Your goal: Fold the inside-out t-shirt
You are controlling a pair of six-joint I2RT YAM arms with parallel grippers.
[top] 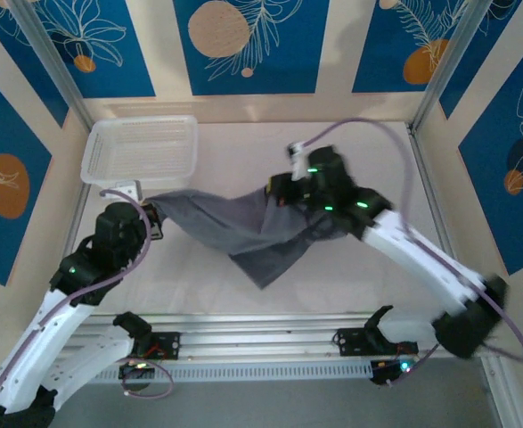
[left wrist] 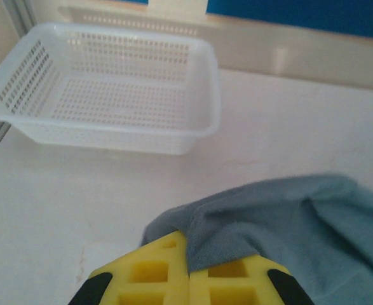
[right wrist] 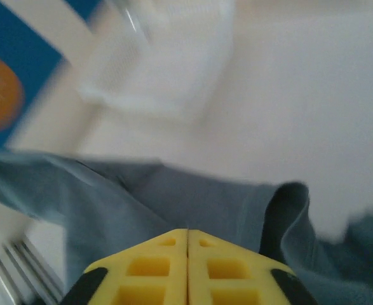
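Holding the inside-out t-shirt (top: 243, 227) up between both arms in the top view, over the middle of the table (top: 234, 152) and slightly left of centre. Pinching its left end with the left gripper (top: 157, 217), just in front of the white mesh basket (top: 96, 152) sitting in the far left corner. Pinching its right, farther end with the right gripper (top: 279, 192), well apart from the left one. Letting the slate-grey cloth sag in a band between the two grips and droop to a loose point toward the near edge of the table, not revealing whether that point is touching the surface.

Pressing the yellow pads (left wrist: 154, 273) of the left gripper together in the left wrist view, with a thin seam between them. Clamping a bunched fold of the t-shirt (left wrist: 288, 222) at their tips, with cloth spilling over the right pad and away to the right. Leaving the basket (left wrist: 110, 136) apart from the cloth, upright on the table beyond it.

Closing the yellow pads (right wrist: 148, 273) of the right gripper against each other likewise in the right wrist view, with grey cloth (right wrist: 173, 197) rising right at their tips and spreading to both sides. Blurring the basket (right wrist: 167, 57) to a pale shape beyond the cloth.
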